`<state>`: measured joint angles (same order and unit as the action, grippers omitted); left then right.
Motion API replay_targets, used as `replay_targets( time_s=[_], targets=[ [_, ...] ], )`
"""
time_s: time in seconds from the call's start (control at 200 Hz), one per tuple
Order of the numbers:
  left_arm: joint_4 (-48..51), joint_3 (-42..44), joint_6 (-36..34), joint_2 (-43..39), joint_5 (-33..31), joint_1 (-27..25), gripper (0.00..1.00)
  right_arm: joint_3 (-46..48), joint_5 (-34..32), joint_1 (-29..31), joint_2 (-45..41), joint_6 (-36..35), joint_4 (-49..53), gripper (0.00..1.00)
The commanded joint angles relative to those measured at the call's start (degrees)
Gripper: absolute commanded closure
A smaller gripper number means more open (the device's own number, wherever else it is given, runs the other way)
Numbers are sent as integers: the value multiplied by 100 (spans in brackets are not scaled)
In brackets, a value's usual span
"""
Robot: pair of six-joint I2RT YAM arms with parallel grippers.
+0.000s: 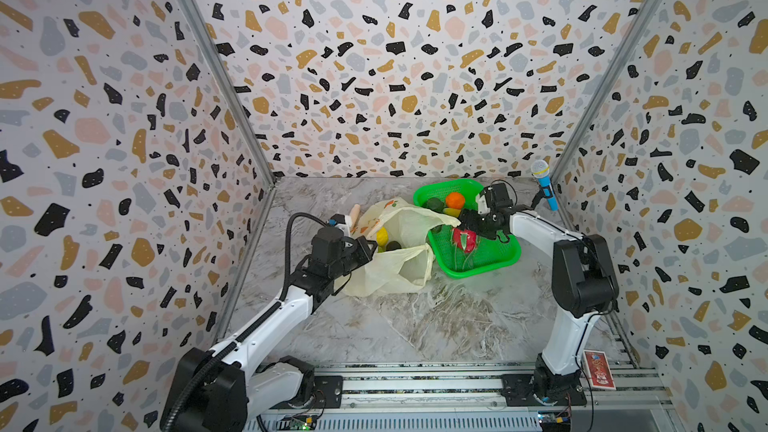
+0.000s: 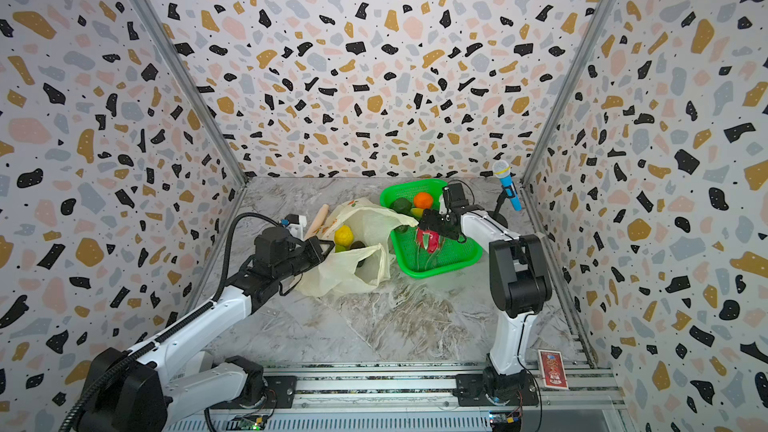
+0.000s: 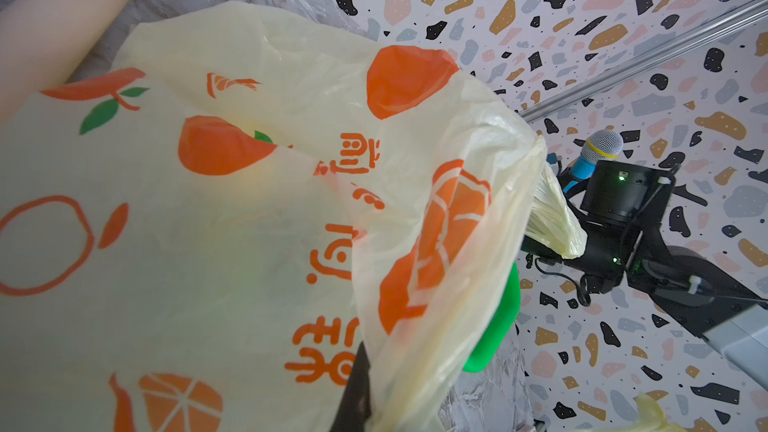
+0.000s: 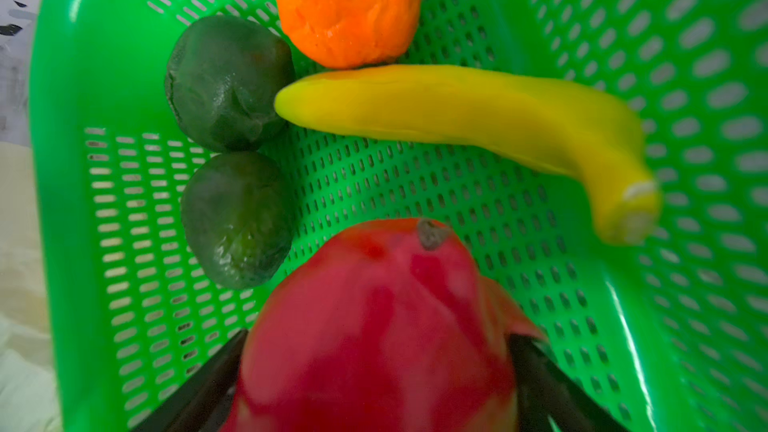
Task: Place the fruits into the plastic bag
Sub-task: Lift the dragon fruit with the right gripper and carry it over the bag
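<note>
Five fruits were in the green mesh basket [image 1: 490, 261] near the bench's [image 1: 415, 326] back right corner. There was the orange [image 4: 349, 6], two dark avocados [image 4: 226, 81] side by side, and a yellow banana [image 4: 457, 114] with its tip up against the orange and one avocado. The fifth was the dragon fruit [image 4: 365, 284]. The right gripper [image 4: 376, 351] was on it, a black finger pressed to each flank, clasping it over the basket. Across the way, the left gripper [image 1: 370, 248] was clenched on the rim of the plastic bag [image 1: 399, 272] and held its mouth up. The bag sat just left of the basket, with one flap draped over the basket's rim. Inside showed the lemon [image 1: 381, 236] and a dark fruit [image 1: 394, 246] beside it. A beige stick [image 1: 354, 214] lay behind the bag. A blue microphone [image 1: 544, 184] stood in the back right corner.
</note>
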<state>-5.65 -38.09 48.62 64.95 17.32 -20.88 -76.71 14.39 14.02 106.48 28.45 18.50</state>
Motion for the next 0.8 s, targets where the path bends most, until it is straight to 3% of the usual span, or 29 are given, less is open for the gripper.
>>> replay_targets(
  time_s=[0.0,0.38,0.561,0.686,0.796],
  targets=[
    [-183,3,-39,-101,34,31,100,-45,130,-64,-899,51,-167,88],
    [-147,12,-54,-149,52,26,100,-76,-50,-111,-1509,-459,49,98],
    [-115,12,-92,-150,67,31,100,-502,38,-46,-2232,-773,-195,99],
    [-158,-14,-90,-97,105,29,100,-888,270,359,-2601,-1046,-485,99],
    [-164,-66,-81,-88,131,27,100,-1208,96,1017,-2699,-1283,-661,99]
  ],
)
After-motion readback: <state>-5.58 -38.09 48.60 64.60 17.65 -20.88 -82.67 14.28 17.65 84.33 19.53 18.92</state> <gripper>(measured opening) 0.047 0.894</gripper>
